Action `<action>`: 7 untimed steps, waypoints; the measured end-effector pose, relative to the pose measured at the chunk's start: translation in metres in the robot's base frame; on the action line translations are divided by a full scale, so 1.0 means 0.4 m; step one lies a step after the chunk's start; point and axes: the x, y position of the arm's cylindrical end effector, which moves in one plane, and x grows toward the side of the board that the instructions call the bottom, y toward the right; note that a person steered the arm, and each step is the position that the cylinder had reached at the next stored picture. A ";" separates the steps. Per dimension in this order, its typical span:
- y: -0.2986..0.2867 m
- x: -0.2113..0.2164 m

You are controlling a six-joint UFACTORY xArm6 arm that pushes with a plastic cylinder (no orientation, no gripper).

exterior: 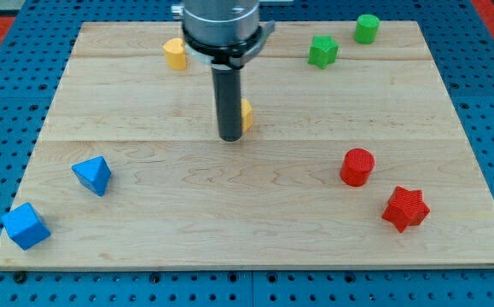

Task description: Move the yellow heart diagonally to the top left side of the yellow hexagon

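Note:
A yellow block (175, 53), which looks like the heart, sits near the view's top, left of the arm's body. A second yellow block (247, 113) sits near the board's middle. The rod hides most of it, so I cannot make out its shape. My tip (230, 137) rests on the board right against this second block's left lower side. The tip is well below and to the right of the upper yellow block.
A green star (322, 51) and a green cylinder (366, 28) are at the top right. A red cylinder (357, 166) and a red star (405, 208) are at the lower right. A blue triangle (92, 175) and a blue cube (26, 225) are at the lower left.

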 end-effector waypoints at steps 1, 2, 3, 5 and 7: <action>0.001 0.001; 0.070 0.025; 0.155 -0.031; -0.029 -0.366; -0.188 -0.536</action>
